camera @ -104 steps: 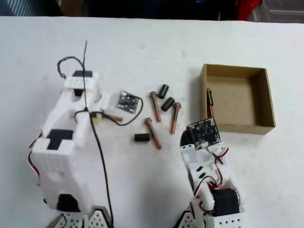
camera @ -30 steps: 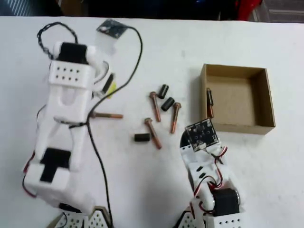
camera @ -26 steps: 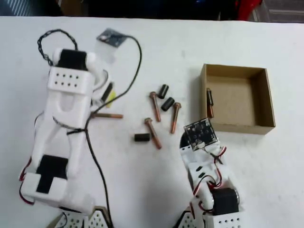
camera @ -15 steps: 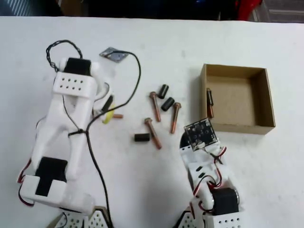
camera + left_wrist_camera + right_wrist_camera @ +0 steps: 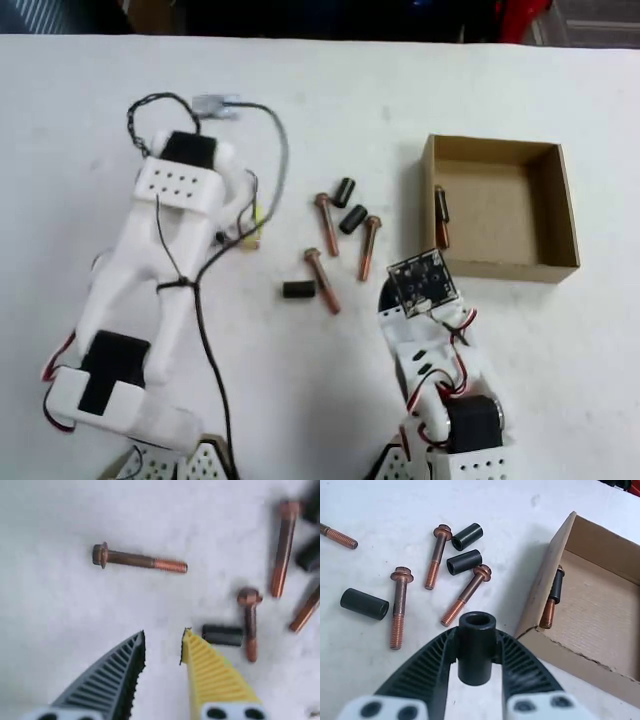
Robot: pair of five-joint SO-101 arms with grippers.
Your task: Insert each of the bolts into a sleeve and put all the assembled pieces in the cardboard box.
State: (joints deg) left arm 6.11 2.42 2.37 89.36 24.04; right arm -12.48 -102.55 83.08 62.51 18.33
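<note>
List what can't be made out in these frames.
- High view: the left arm covers the lone bolt.
- High view: the camera board hides the right tool and the sleeve it grips.
- Left wrist view: two of the loose sleeves are blurred and cut off by the frame edge.
- Right wrist view: the lone bolt's head and the far part of the box are cut off by the frame edges.
</note>
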